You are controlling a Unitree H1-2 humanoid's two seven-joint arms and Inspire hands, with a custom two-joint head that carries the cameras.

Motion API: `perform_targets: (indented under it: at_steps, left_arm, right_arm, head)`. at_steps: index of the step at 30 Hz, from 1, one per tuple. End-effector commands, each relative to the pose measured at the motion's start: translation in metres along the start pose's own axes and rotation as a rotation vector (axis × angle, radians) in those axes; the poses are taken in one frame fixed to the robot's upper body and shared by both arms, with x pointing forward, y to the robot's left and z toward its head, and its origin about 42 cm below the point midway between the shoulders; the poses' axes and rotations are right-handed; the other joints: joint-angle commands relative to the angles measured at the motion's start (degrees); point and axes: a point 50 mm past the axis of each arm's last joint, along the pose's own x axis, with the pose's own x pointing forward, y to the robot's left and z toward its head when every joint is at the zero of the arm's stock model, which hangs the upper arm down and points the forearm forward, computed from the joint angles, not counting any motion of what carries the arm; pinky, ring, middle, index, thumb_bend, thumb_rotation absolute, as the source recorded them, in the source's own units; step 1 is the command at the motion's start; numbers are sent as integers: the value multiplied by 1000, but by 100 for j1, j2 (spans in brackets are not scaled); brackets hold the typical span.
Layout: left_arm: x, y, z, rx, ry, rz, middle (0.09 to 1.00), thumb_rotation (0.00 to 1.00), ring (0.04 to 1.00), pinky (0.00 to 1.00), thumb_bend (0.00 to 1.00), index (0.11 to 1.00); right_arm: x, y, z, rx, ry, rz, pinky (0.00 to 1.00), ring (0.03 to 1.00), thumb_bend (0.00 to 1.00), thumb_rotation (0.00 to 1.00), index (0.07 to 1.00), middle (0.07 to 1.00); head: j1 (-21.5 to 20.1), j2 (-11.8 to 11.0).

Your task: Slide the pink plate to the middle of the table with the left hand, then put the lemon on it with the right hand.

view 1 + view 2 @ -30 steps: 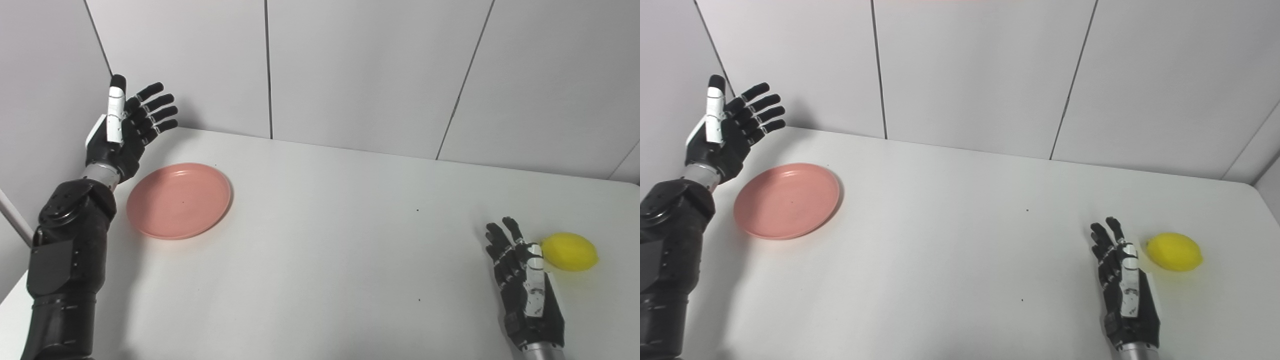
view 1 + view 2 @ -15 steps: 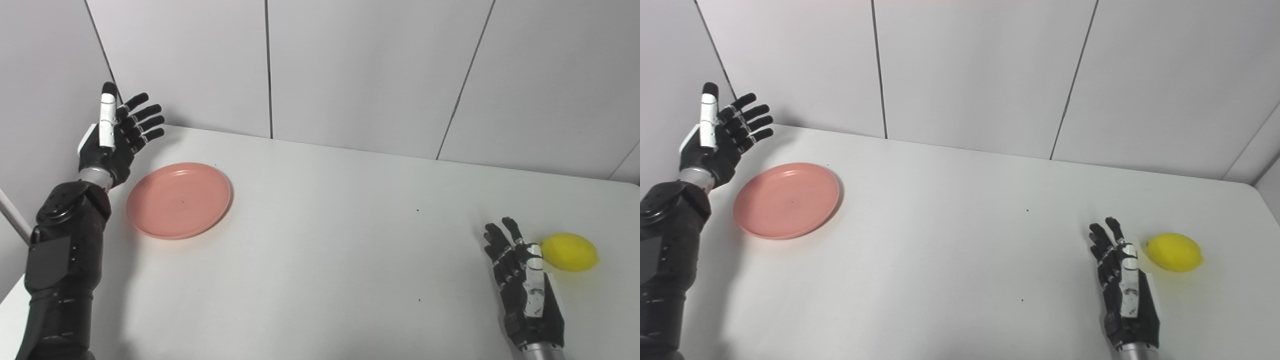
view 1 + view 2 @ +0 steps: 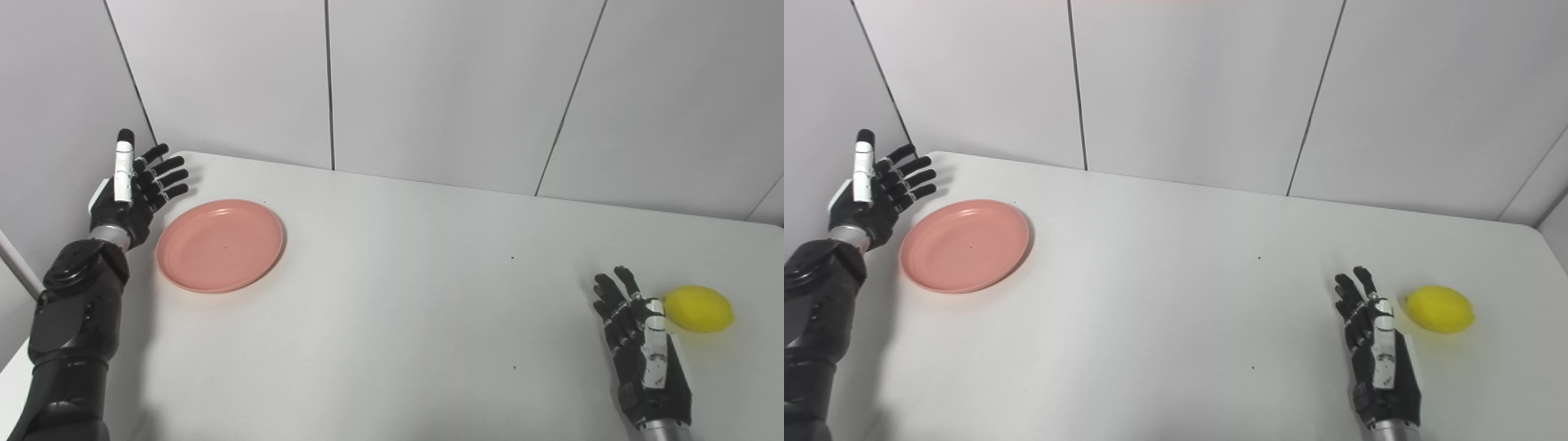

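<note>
Pink plate (image 3: 220, 244) holds nothing; lemon (image 3: 699, 309) lies well apart.

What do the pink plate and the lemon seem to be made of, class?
Pink plate: probably matte plastic, judging by its even colour, soft sheen and thin raised rim. Lemon: looks like a smooth plastic or foam replica, uniformly bright yellow with no visible pores, though a real fruit cannot be ruled out.

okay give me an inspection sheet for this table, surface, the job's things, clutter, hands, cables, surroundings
Surface: white table, a few tiny dark specks.
Job's things: pink plate at the left side, holding nothing; lemon near the right edge.
Clutter: nothing seen.
Hands: left hand open, raised beside the plate, not touching it; right hand open, just left of the lemon.
Cables: nothing seen.
Surroundings: grey panelled wall behind and at left.
</note>
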Motion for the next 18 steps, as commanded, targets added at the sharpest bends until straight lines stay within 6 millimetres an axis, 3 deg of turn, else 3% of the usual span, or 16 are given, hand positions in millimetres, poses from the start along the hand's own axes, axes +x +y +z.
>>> perform_targets:
  at_steps: [1, 5, 12, 18]
  left_arm:
    - [12, 0, 44, 40, -133, -11, 770, 994, 790, 790, 795, 818]
    - [15, 7, 40, 47, -136, 3, 774, 980, 787, 794, 793, 811]
    - [18, 23, 33, 46, -137, 29, 695, 888, 704, 684, 891, 745]
    - [17, 27, 15, 51, -91, 37, 758, 930, 756, 757, 867, 796]
  right_arm:
    - [-22, 4, -30, 55, 92, -24, 969, 934, 747, 977, 927, 882]
    - [-21, 4, -30, 51, 89, -20, 972, 938, 736, 990, 935, 889]
    - [-21, 4, -30, 53, 91, -20, 965, 930, 735, 987, 929, 878]
    - [-21, 5, -30, 53, 95, -20, 963, 932, 743, 982, 931, 879]
  head:
    - [3, 3]
    - [9, 1]
    - [2, 12]
    - [-10, 34]
